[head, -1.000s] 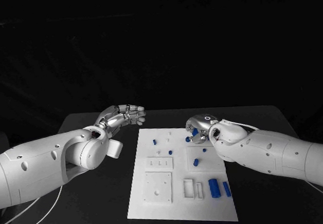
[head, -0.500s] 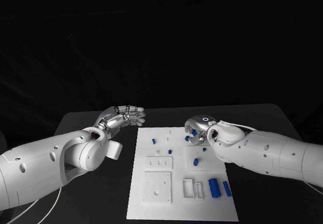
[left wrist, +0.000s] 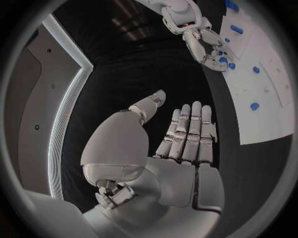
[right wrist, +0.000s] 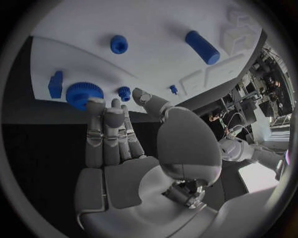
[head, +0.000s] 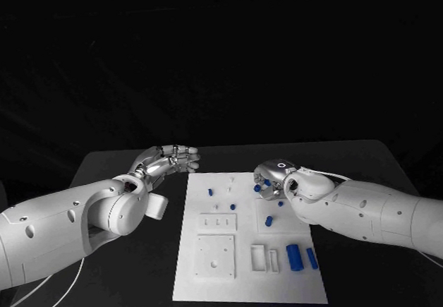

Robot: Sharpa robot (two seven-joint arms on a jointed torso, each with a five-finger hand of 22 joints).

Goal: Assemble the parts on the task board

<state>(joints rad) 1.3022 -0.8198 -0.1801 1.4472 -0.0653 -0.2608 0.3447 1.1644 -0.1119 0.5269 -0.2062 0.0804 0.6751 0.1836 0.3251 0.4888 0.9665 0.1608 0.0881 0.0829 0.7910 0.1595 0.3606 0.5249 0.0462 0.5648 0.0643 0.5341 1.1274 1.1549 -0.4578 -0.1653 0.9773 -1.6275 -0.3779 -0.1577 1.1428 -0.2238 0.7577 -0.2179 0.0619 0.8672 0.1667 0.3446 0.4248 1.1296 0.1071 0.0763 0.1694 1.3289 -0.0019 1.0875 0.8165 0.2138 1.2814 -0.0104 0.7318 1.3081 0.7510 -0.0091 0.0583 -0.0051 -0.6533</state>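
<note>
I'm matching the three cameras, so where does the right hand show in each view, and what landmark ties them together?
Head view: the right hand is over the task board's far right part, among small blue parts.
Left wrist view: right hand at the board's edge, fingers among blue parts.
Right wrist view: right hand, fingertips by a blue knurled disc.
Shared landmark: the white task board.

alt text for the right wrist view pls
The right hand, fingers curled and holding nothing, reaches toward the edge of the white task board. Its fingertips are near a round blue knurled part; a blue cylinder lies farther in.
</note>
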